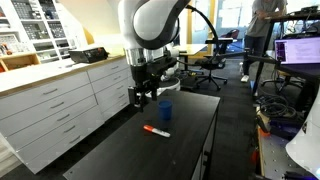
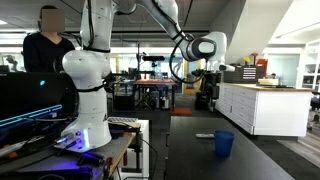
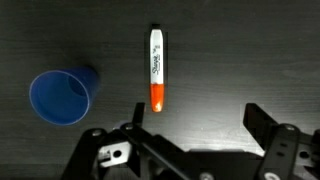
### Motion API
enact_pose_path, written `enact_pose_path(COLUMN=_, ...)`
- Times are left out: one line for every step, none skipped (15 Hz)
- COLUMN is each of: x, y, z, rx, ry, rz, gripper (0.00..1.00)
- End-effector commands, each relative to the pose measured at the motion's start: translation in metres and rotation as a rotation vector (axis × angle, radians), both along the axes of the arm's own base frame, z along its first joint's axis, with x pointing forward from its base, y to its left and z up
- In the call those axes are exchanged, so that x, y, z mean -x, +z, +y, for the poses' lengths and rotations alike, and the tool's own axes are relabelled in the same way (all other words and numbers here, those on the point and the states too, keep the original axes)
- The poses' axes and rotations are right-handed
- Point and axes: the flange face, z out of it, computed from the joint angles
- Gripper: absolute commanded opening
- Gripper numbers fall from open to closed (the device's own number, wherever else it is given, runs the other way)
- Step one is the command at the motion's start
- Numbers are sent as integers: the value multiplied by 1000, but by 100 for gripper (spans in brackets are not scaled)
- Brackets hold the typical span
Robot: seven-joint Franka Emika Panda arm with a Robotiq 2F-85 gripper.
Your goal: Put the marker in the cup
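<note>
Marker (image 3: 156, 70) lies flat on the dark worktop (image 3: 250, 50), near the upright blue cup (image 3: 62, 97) but not touching it; the gripper (image 3: 197, 115) hangs above, jaws spread wide, holding nothing.

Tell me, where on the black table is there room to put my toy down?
The black table is bare at its near end, in front of the red-orange marker with the whitish end. The crowded spot is the small blue cup beside the marker, with the open black gripper hanging close.
</note>
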Motion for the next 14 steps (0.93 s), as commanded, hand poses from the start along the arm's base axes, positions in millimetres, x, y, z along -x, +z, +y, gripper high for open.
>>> enact_pose_path(x=5, y=-15, z=-7, rx=1, ry=10, rz=-4, gripper=100)
enact_pose_path(x=5, y=-19, z=-9, rx=1, ry=8, rz=0, gripper=100)
enact_pose_path(x=5, y=-23, z=-10, rx=3, ry=7, rz=5, gripper=100)
enact_pose_path(x=5, y=-26, z=-12, rx=7, ry=5, rz=11, gripper=100)
enact_pose_path(x=3, y=-21, z=-6, rx=4, ry=-5, rz=24, gripper=100)
enact_pose_path(x=3, y=-24, z=-6, rx=5, ry=-6, rz=28, gripper=100)
enact_pose_path(x=2, y=-25, z=-6, rx=5, ry=-6, rz=30, gripper=100)
enact_pose_path(x=3, y=-25, z=-6, rx=5, ry=-5, rz=31, gripper=100)
enact_pose_path(x=2, y=-25, z=-5, rx=5, ry=-5, rz=30, gripper=100)
enact_pose_path(x=2, y=-25, z=-5, rx=5, ry=-5, rz=30, gripper=100)
enact_pose_path(x=2, y=-25, z=-5, rx=5, ry=-5, rz=29, gripper=100)
enact_pose_path(x=2, y=-25, z=-5, rx=5, ry=-5, rz=29, gripper=100)
enact_pose_path(x=2, y=-25, z=-5, rx=5, ry=-5, rz=29, gripper=100)
enact_pose_path(x=2, y=-25, z=-5, rx=5, ry=-5, rz=29, gripper=100)
